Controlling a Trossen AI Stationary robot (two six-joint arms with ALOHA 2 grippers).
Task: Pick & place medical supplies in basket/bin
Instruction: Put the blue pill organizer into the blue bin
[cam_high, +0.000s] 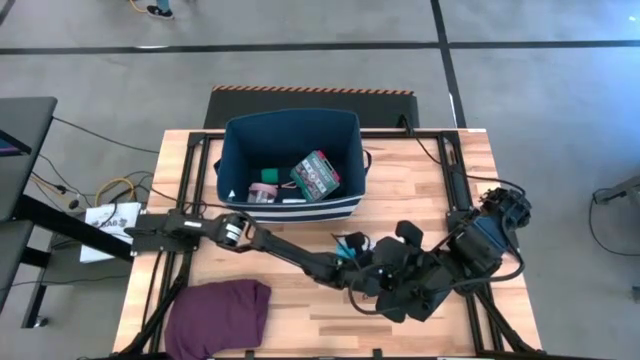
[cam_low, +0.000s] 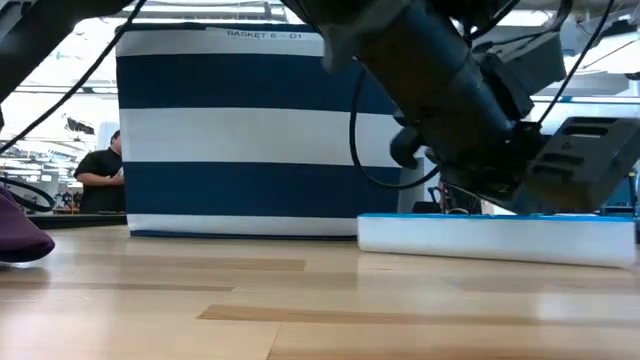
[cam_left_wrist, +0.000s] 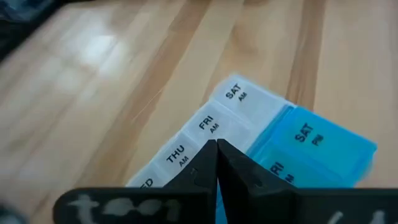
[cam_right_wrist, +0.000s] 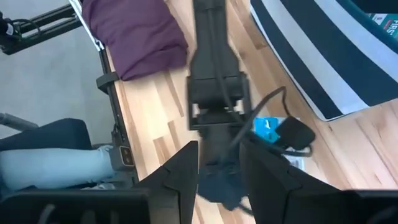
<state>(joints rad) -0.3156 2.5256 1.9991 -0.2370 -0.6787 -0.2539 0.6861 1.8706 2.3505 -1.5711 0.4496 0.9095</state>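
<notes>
The light-blue and white pill organizer (cam_left_wrist: 249, 118) lies flat on the wooden table, in front of the navy striped bin (cam_high: 290, 208). It also shows in the high view (cam_high: 350, 243), the low view (cam_low: 500, 238) and the right wrist view (cam_right_wrist: 267, 127). My left gripper (cam_left_wrist: 216, 152) is shut, its tips right over the organizer at the line between the white AM row and the blue PM row. My right gripper (cam_right_wrist: 217, 168) is mostly closed and hovers just to the right of the left wrist. A green-white box (cam_high: 316, 175) and a pink roll (cam_high: 262, 192) lie in the bin. My left gripper points its shut fingertips (cam_left_wrist: 211, 163) down at the organizer's FRI compartments (cam_left_wrist: 208, 124), near the seam between the white and blue rows. I cannot tell whether the tips touch the lid. The organizer lies flat on the table.
A purple cloth (cam_high: 220, 315) lies at the table's near left corner. The bin (cam_low: 240, 130) stands at the far middle of the table. Both arms crowd the near right part of the table. Bare wood lies between the cloth and the organizer. A person (cam_low: 100, 175) stands far behind the table.
</notes>
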